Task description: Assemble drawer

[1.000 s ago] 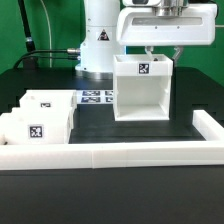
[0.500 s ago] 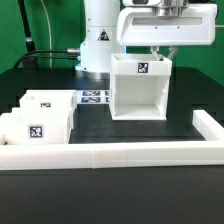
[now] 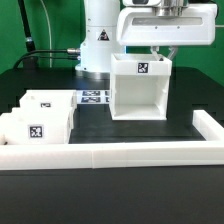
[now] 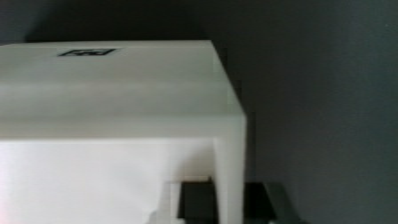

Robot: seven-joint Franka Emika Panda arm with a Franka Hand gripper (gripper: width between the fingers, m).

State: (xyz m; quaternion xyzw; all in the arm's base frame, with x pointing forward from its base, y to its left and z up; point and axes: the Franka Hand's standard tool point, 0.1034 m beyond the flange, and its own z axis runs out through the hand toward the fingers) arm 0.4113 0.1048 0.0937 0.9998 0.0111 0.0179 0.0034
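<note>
Alongside housing (image 3: 140,92): two trays (image 3: 38,122), marker board (image 3: 95,97); border wall (image 3: 120,157) across foreground.

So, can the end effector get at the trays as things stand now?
Probably yes: nothing covers the trays, but the end effector must first let go of the housing wall it seems to grip.

One housing (image 3: 140,90), two trays (image 3: 48,104) (image 3: 33,132), one marker board (image 3: 95,97), one border wall (image 3: 110,156).

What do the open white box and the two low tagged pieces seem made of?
The open white box looks like rigid plastic, smooth and matte: thin even walls, no grain. The low tagged pieces look the same, uniformly white; painted wood cannot be excluded.
</note>
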